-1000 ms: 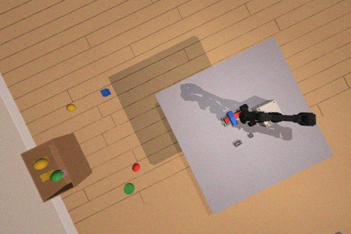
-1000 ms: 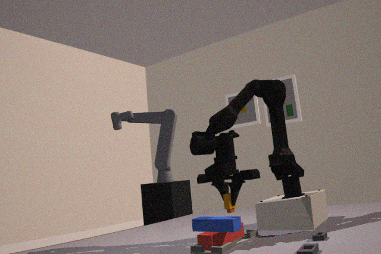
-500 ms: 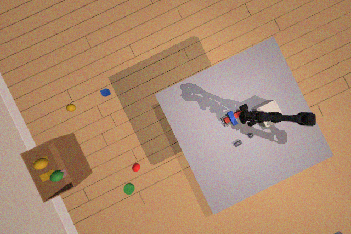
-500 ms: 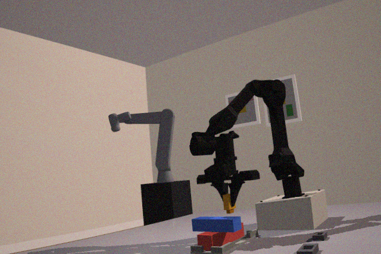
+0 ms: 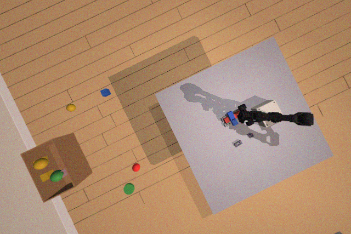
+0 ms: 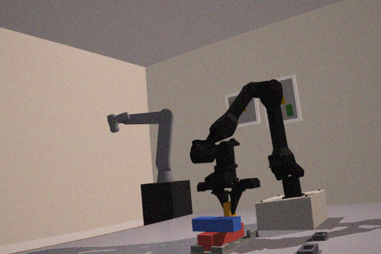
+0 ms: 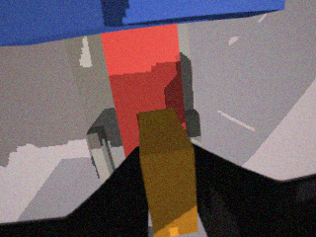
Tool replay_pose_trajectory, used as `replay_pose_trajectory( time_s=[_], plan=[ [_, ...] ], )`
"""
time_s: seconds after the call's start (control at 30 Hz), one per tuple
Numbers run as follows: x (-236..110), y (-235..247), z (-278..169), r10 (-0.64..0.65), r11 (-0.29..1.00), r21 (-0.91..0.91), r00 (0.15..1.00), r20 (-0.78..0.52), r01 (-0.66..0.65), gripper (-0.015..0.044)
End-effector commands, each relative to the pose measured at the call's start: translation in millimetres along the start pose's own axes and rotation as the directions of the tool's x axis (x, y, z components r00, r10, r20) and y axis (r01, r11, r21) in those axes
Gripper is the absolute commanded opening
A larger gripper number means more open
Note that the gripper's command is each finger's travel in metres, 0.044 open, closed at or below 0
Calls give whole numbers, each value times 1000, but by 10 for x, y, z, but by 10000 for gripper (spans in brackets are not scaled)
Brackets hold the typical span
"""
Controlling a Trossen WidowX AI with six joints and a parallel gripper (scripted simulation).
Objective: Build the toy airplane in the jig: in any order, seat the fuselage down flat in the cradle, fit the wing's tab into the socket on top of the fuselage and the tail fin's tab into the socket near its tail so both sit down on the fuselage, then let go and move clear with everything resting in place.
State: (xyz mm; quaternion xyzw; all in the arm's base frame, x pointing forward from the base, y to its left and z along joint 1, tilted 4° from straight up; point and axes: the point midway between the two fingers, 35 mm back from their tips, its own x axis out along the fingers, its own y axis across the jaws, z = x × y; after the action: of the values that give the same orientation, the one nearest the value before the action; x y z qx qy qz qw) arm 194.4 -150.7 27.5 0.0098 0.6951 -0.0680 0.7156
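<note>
The red fuselage [image 5: 226,119] [image 6: 219,238] [image 7: 140,64] lies in the grey jig cradle [image 5: 224,124] [image 6: 222,248] [image 7: 101,143]. The blue wing [image 5: 232,117] [image 6: 216,223] [image 7: 49,20] sits across its top. My gripper [image 5: 238,117] [image 6: 229,211] [image 7: 161,150] points straight down over the fuselage's tail end, just behind the wing. It is shut on the yellow tail fin [image 6: 228,209] [image 7: 165,173], held upright. The fin's lower end hangs close above the dark socket in the red body. I cannot tell whether they touch.
The arm's white base block [image 5: 269,109] [image 6: 292,212] stands just behind the jig on the grey mat [image 5: 255,69]. Two small grey holders [image 5: 236,142] [image 5: 249,134] lie beside the jig. A grey arm on a black box [image 6: 166,201] stands at the back.
</note>
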Motion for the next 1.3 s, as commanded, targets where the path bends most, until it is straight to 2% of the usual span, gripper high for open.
replay_pose_trajectory(
  time_s=[0.0,0.47,0.6,0.67,0.77,1.1,1.27],
  plan=[
    [81,16,-27,7,1000,-6,1000,-12,-7,67],
    [148,12,-23,4,1000,0,1000,-7,-4,78],
    [148,12,-23,4,1000,0,1000,-7,-4,52],
    [148,12,-23,4,1000,0,1000,-7,-4,0],
    [148,12,-23,4,1000,0,1000,-7,-4,0],
    [148,12,-23,4,1000,0,1000,-7,-4,260],
    [148,12,-23,4,1000,0,1000,-7,-4,260]
  ],
)
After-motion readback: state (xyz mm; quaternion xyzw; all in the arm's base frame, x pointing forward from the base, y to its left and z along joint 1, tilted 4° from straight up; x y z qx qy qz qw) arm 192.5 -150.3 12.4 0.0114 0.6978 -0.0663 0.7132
